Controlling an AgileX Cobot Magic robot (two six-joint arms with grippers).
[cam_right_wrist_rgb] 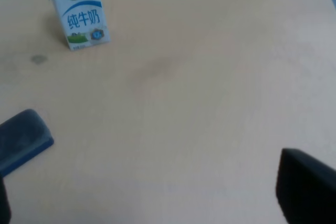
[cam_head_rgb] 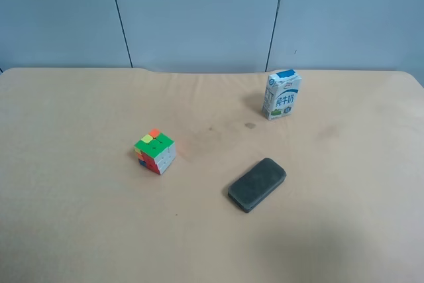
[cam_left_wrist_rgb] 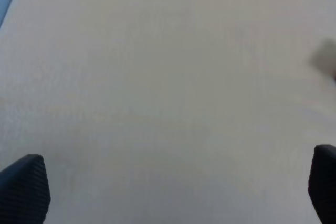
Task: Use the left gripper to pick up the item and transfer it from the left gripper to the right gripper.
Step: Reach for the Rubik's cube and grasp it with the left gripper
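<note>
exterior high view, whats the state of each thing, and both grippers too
puzzle cube, resting on the table, not held
milk carton, standing upright
dark grey block, lying flat
left gripper, open, empty
right gripper, open, empty

A puzzle cube (cam_head_rgb: 155, 152), milk carton (cam_head_rgb: 281, 95) and dark block (cam_head_rgb: 257, 184) sit apart on the table (cam_head_rgb: 79, 230).

Table (cam_head_rgb: 79, 230) surf. matt, smooth; puzzle cube (cam_head_rgb: 156, 152) glossy plastic; milk carton (cam_head_rgb: 281, 95) paper; grey block (cam_head_rgb: 257, 184) matt, textured.
</note>
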